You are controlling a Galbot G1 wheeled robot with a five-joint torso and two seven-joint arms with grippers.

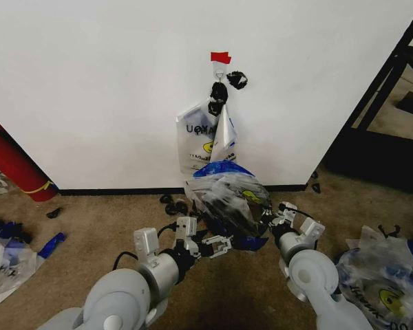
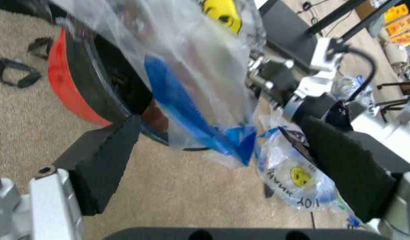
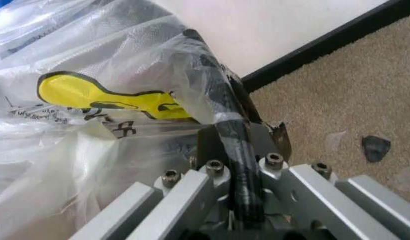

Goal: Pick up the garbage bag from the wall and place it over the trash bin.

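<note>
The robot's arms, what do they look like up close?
Both arms are rounded light-grey shells ending in silvery metal brackets with bolts. The left gripper has two black wedge-shaped foam-like fingers, seen large in the left wrist view. Black cables loop by both wrists. The right gripper is bolted silver metal around a black middle.

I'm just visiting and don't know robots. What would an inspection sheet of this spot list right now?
Surface: brown carpet running up to the white wall with its black baseboard.
Job's things: garbage bag draped over the black trash bin; another printed bag hangs from the hook under the red tape.
Clutter: black knotted lumps on the hook, loose bags on the floor either side, red cylinder at left.
Grippers: left gripper open beside the bin; right gripper at the bag's far side, shut on the bin's bag-covered rim.
Cables: black cable on the left arm.
Surroundings: dark frame at right.
</note>
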